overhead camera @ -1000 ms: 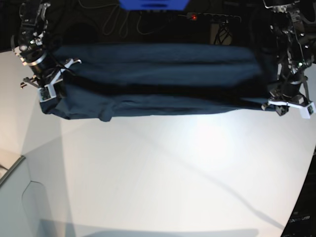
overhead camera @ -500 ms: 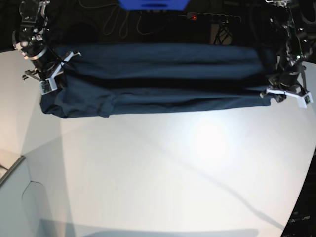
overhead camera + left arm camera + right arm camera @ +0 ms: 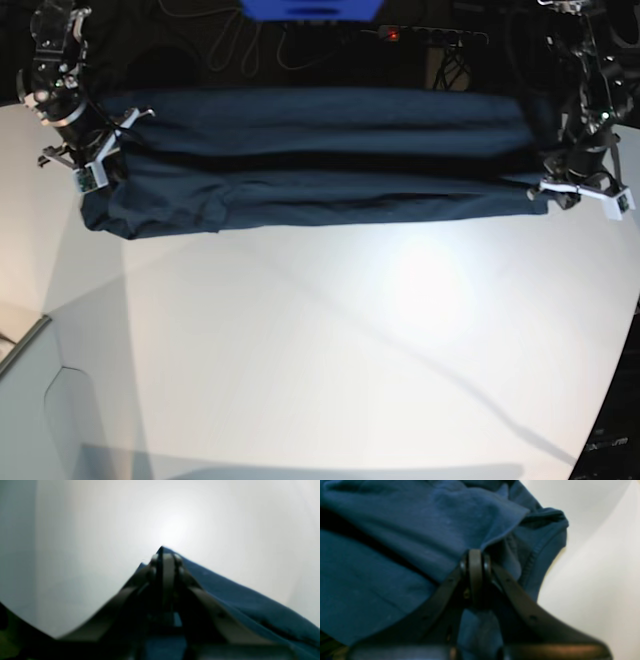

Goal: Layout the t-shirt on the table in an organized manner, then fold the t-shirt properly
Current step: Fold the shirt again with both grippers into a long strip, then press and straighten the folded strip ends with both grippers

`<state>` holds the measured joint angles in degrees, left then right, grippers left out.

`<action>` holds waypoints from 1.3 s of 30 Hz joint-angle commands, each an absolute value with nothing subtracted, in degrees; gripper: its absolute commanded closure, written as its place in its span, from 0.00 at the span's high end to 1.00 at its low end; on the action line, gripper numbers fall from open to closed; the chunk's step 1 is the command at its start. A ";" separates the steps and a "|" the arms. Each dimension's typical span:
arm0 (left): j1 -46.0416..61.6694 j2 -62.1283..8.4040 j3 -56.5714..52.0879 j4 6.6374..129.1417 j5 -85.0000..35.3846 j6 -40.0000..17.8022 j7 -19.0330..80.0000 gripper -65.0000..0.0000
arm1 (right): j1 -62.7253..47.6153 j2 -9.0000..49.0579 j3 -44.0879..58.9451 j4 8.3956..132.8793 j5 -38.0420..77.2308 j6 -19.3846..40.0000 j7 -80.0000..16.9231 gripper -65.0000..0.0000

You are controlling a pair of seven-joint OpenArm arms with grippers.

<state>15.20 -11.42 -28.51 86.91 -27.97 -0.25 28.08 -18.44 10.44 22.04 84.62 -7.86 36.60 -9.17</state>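
The dark navy t-shirt (image 3: 310, 160) is stretched wide across the far part of the white table (image 3: 350, 340), with its lower edge lying on the tabletop. My left gripper (image 3: 562, 192), at the right of the base view, is shut on one end of the shirt. In the left wrist view, its closed tips (image 3: 162, 556) pinch a corner of the blue fabric (image 3: 225, 592). My right gripper (image 3: 98, 160), at the left, is shut on the other end. The right wrist view shows its tips (image 3: 475, 557) clamped on a fold of cloth (image 3: 395, 555) beside a hemmed edge.
Behind the table, the dark background holds a blue object (image 3: 310, 8), a power strip with a red light (image 3: 393, 35) and loose cables (image 3: 240, 50). A grey ledge (image 3: 20, 340) sits at the lower left. The table's curved edge (image 3: 622, 370) runs down the right side.
The gripper at the left of the base view has moved back, pulling a little of that end of the shirt with it. The other gripper moved back slightly too. The shirt's lower edge has drawn back.
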 commanded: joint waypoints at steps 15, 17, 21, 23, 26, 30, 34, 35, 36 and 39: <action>14.46 -13.23 -28.88 88.22 -27.65 -0.48 26.68 0.00 | -22.20 6.64 28.53 96.75 -7.25 40.00 -6.11 0.00; 14.46 -13.23 -28.88 88.22 -27.65 -0.48 26.68 0.00 | -22.11 6.37 28.44 96.31 -7.43 40.00 -6.20 0.00; 14.99 -13.23 -28.88 88.22 -27.65 -0.48 26.77 0.00 | -22.02 6.46 28.53 92.00 -7.43 40.00 -6.20 0.00; 15.16 -13.23 -28.88 88.22 -27.65 -0.48 27.12 0.00 | -21.85 6.73 28.53 90.33 -7.52 40.00 -6.11 0.00; 16.22 -13.23 -28.88 88.22 -27.65 -0.48 27.03 0.00 | -22.29 7.08 28.53 90.15 -7.52 40.00 -6.11 0.00; 16.31 -13.23 -28.88 88.13 -27.65 -0.48 26.95 0.00 | -22.46 7.16 28.53 89.63 -7.52 40.00 -6.11 0.00; 16.04 -13.23 -28.88 85.05 -27.65 -0.48 26.86 0.00 | -22.29 7.16 28.53 87.52 -7.52 40.00 -6.11 0.00; 15.96 -13.23 -28.88 84.09 -27.65 -0.48 26.86 0.00 | -22.29 7.16 28.53 86.73 -7.52 40.00 -6.11 0.00; 15.87 -13.23 -28.88 83.03 -27.65 -0.48 26.77 0.00 | -21.85 7.16 28.53 85.76 -7.52 40.00 -6.11 0.00; 15.78 -13.23 -28.79 80.75 -27.82 -0.48 26.77 0.00 | -20.44 7.16 28.44 83.38 -7.52 40.00 -6.11 0.00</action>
<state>16.21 -12.36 -28.47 79.79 -27.73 -0.49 28.32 -20.60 6.50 28.12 82.41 -8.38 39.38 -7.55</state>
